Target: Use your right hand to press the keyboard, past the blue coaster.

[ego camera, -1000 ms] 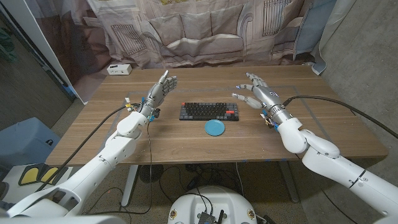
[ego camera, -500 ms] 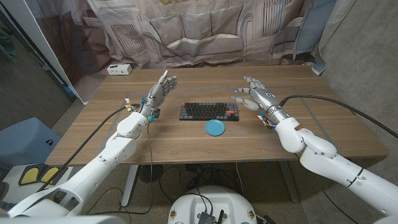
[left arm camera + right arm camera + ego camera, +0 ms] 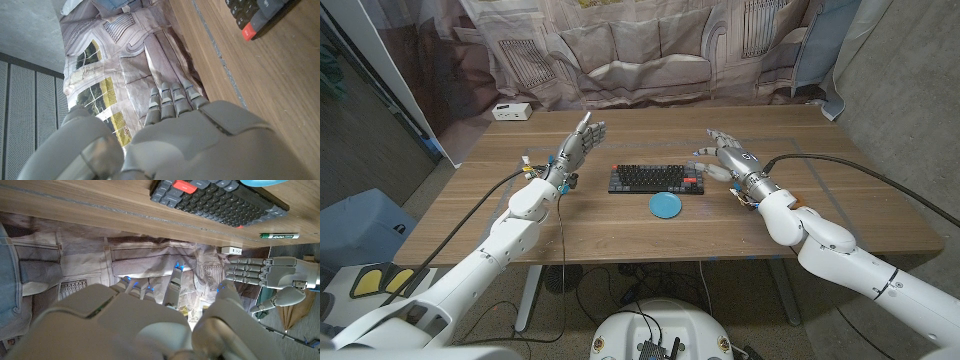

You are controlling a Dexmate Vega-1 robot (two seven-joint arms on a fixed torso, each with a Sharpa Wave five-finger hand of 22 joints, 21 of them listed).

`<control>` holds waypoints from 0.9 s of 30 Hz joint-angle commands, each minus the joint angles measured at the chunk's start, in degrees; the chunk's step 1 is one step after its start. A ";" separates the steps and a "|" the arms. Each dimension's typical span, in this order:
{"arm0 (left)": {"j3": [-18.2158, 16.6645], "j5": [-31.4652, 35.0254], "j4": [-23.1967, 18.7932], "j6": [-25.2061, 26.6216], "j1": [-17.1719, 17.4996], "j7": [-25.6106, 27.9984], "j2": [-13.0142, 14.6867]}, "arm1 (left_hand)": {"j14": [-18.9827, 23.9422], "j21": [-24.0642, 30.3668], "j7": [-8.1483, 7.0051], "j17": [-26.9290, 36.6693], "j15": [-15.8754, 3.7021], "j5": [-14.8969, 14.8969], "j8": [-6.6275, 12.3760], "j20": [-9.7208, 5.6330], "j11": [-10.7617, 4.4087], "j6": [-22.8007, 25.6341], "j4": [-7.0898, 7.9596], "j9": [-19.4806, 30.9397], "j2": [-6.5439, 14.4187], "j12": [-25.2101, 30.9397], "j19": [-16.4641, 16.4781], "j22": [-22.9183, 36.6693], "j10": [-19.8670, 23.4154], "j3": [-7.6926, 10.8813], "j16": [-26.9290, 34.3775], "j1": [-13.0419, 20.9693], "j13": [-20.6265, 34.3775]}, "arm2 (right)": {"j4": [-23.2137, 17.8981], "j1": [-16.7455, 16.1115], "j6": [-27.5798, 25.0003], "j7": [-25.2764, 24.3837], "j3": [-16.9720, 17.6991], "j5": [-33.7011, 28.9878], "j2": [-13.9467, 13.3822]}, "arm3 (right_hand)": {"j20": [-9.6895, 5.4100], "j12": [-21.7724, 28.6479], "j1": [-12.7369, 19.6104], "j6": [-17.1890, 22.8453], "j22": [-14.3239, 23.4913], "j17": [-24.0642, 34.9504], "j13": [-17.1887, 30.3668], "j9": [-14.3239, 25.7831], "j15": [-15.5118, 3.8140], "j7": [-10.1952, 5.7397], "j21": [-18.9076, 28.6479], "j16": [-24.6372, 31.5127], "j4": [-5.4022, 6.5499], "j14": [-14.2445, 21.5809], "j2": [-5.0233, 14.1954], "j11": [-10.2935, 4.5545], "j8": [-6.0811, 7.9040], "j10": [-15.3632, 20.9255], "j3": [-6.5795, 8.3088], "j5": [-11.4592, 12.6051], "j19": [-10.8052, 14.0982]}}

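A dark keyboard (image 3: pixel 656 178) with red corner keys lies mid-table, and a round blue coaster (image 3: pixel 666 205) sits just in front of its right half. My right hand (image 3: pixel 728 156) hovers open by the keyboard's right end, fingers spread toward it, holding nothing. My left hand (image 3: pixel 577 144) stands upright and open to the left of the keyboard, apart from it. In the right wrist view the keyboard (image 3: pixel 215 200) lies past my right hand (image 3: pixel 150 325), with the left hand (image 3: pixel 270 275) beyond. The left wrist view catches the keyboard's corner (image 3: pixel 255 15) beyond my left hand (image 3: pixel 175 130).
A small white box (image 3: pixel 511 112) sits at the table's back left. A green marker (image 3: pixel 279 235) lies on the table near the left hand. Cables trail from both arms. A printed curtain (image 3: pixel 640 50) hangs behind the wooden table (image 3: pixel 820 210).
My right hand has moved left and lowered toward the keyboard's right end. The left hand, keyboard and coaster have stayed put.
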 commanded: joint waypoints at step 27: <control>-0.20 0.28 -2.55 1.94 1.23 1.63 1.10 | -0.04 -0.86 0.31 0.07 -0.12 -0.18 -0.09 0.04 -0.41 0.76 -0.27 0.21 0.73 -0.06 0.10 0.24 -0.03 0.04 0.00 0.38 0.07 | -3.17 5.54 -10.12 11.66 -5.64 -1.01 0.47 | 0.35 -0.10 0.90 -1.79 0.13 0.05 0.11 0.26 0.64 0.43 -0.04 0.30 -0.60 -10.94 0.43 0.21 -1.30 -2.76 0.94 -0.39 -8.33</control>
